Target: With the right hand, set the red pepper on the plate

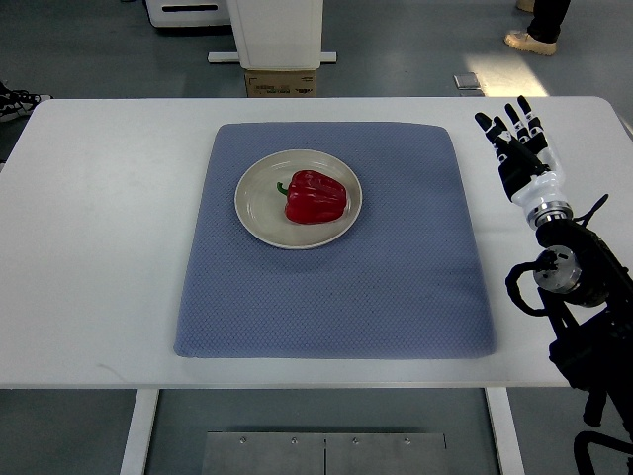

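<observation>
The red pepper [316, 197] lies on its side on the plate [257, 220], its green stem pointing to the picture's left. The plate is round and cream-coloured. Both sit well apart from the spread fingers [516, 115] of the right hand [516, 148], off to their left.

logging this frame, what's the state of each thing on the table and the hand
red pepper: lying on the plate, stem toward the left, not held
plate: upright on the blue mat, holding the pepper
blue mat: lying flat on the white table
white table: bare around the mat
right hand: open, fingers spread, empty, over the table right of the mat
</observation>
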Robot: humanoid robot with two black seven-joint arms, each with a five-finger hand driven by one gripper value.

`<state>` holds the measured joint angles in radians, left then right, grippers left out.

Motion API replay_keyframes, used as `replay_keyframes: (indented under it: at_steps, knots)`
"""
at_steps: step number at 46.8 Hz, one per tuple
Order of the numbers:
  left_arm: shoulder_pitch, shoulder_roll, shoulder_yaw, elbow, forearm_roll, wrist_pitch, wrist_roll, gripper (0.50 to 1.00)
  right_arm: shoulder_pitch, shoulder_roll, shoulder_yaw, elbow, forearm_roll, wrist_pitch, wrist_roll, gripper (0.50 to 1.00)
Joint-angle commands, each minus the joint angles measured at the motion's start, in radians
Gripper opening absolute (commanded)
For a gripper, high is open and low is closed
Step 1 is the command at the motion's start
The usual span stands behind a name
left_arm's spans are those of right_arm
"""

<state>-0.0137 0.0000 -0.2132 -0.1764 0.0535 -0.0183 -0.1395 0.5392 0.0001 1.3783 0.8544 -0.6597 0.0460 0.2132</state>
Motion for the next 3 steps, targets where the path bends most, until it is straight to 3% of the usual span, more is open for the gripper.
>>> replay_keyframes:
  at_steps: [1,3]
  knots:
    - [0.000,0.000,0.000,0.000,0.000,0.000,0.000,1.000,-0.001,0.000,-0.002,0.002,0.000,0.002,0.000,1.000]
    - [0.000,0.000,0.000,0.000,0.000,0.000,0.000,1.000,-0.001,0.000,-0.004,0.002,0.000,0.002,-0.003,1.000]
